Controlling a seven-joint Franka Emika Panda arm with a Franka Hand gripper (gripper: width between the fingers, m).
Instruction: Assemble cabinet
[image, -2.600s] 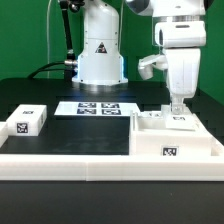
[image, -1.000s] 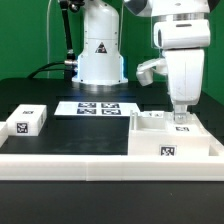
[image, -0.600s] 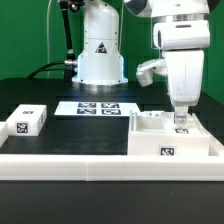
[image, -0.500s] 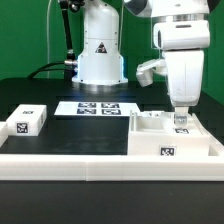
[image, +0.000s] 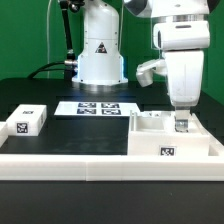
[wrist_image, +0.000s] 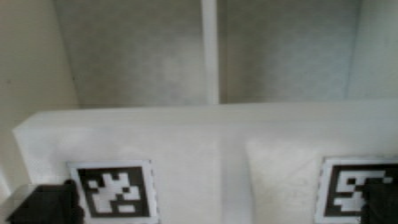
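The cabinet (image: 172, 143) is a white box with inner walls at the exterior view's right, with a tag (image: 168, 152) on its front. My gripper (image: 181, 121) points straight down into its far right compartment, low over a small tagged white part that it mostly hides. In the wrist view a white cabinet surface (wrist_image: 214, 140) with two tags, one (wrist_image: 114, 190) and the other (wrist_image: 365, 190), fills the picture close up. Two dark fingertips show at the edges, so the jaws stand wide apart. The gripper (wrist_image: 210, 214) is open and holds nothing.
A small white tagged block (image: 27, 121) lies at the exterior view's left. The marker board (image: 95, 108) lies on the black table in front of the robot base (image: 100, 55). A long white ledge (image: 70, 160) runs along the front.
My gripper has shifted slightly to the exterior view's right, now covering the tagged part inside the cabinet. That part moved too; nothing else did.
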